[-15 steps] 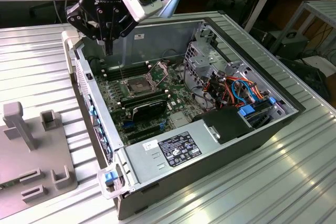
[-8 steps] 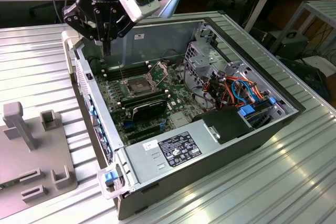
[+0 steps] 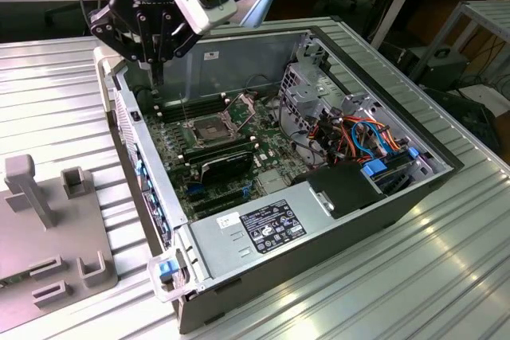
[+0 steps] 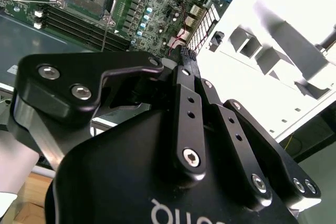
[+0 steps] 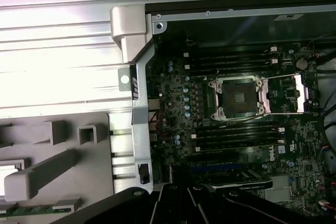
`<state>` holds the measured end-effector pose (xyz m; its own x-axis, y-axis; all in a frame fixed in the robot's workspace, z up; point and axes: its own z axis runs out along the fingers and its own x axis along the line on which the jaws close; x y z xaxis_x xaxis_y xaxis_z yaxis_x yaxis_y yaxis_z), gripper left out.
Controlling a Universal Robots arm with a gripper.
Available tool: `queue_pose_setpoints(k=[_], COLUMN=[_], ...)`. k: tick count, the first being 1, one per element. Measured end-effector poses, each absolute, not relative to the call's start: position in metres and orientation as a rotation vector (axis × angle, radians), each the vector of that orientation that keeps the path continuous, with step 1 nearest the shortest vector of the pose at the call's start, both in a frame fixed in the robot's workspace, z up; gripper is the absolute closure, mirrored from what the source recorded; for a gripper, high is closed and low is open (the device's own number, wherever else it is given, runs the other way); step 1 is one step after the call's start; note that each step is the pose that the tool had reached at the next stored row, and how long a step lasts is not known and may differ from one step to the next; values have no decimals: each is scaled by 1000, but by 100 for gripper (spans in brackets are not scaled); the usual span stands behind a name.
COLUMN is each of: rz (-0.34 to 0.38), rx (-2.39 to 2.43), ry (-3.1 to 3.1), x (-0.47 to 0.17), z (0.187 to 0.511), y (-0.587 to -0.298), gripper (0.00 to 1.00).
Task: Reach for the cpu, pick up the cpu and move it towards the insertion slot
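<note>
The gripper (image 3: 157,69), fingertips drawn together (clearest in the second wrist view), hangs over the open computer case's (image 3: 247,61) far corner at the exterior view's left. The insertion slot (image 3: 209,129), frame swung open, sits on the motherboard (image 3: 239,173) nearby.

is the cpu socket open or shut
Open: the insertion slot shows its bare dark centre, and its metal cover plate is swung back beside it.

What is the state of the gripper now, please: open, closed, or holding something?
Gripper: jaws closed, above the open computer case. They hold nothing.
</note>
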<state>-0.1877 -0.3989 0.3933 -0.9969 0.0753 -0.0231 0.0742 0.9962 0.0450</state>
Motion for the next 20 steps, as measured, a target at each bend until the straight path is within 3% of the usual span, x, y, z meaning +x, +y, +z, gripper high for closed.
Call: queue_pose_setpoints(k=[20], rz=[69], rx=[117], ry=[3114], x=[-198], z=[393], y=[-399], gripper=[89])
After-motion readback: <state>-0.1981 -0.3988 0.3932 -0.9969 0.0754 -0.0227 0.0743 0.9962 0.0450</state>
